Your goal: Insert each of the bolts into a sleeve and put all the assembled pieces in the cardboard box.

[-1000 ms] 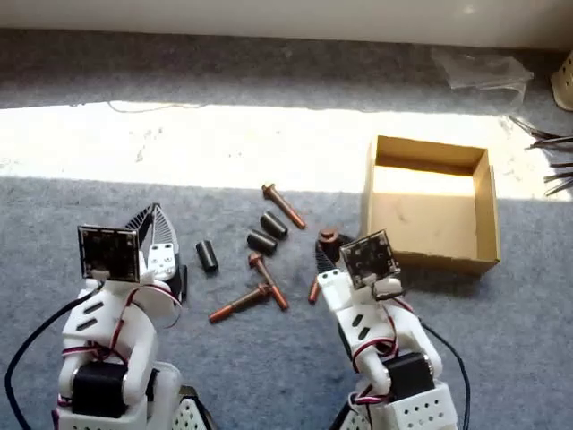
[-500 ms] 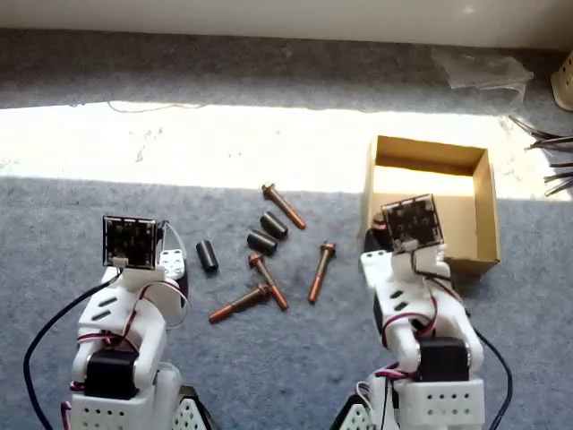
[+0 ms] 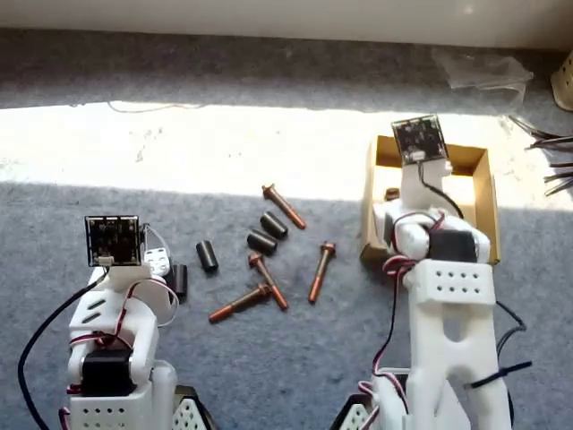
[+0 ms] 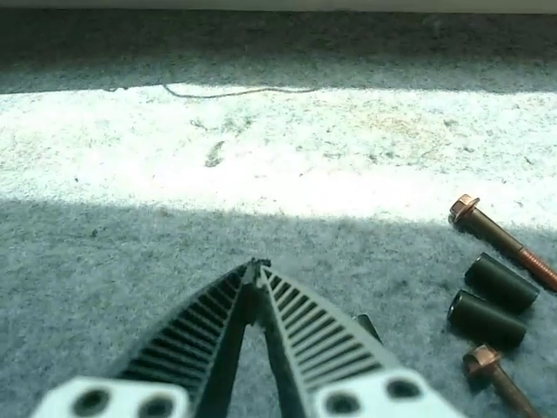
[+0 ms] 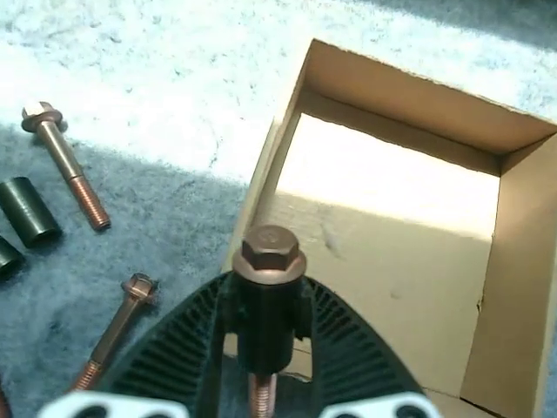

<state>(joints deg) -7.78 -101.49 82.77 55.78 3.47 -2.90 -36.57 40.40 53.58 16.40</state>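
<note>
- The right gripper (image 5: 265,300) was clamped on an assembled piece (image 5: 271,254). This was a copper-coloured bolt seated in a black sleeve, with the hex head pointing away from the wrist and the threaded end showing between the fingers.
- The right arm was stretched out over the cardboard box (image 5: 409,87). The assembled piece hung over the box's interior, close to the wall facing the loose parts. Whether it touched the box floor could not be determined.
- The cardboard box stood open-topped on the grey carpet (image 3: 295,367), with a sunlit band falling across its far half.
- The left gripper (image 4: 257,277) sat low over the carpet, to the left of the loose parts, with its fingers brought together at the tips.
- Four loose bolts lay on the carpet between the two arms:
  - The far bolt (image 3: 283,205) lay at the edge of the sunlit band.
  - The box-side bolt (image 3: 321,270) lay alone, nearest the box.
  - The middle bolt (image 3: 268,280) and the near bolt (image 3: 238,303) lay together, with the near bolt's head against the middle bolt's shank.
- Three empty black sleeves lay among the bolts:
  - The upper sleeve (image 3: 274,225) and the lower sleeve (image 3: 261,242) lay side by side, just beside the far bolt.
  - The single sleeve (image 3: 208,256) lay apart from them, near the left gripper.
</note>
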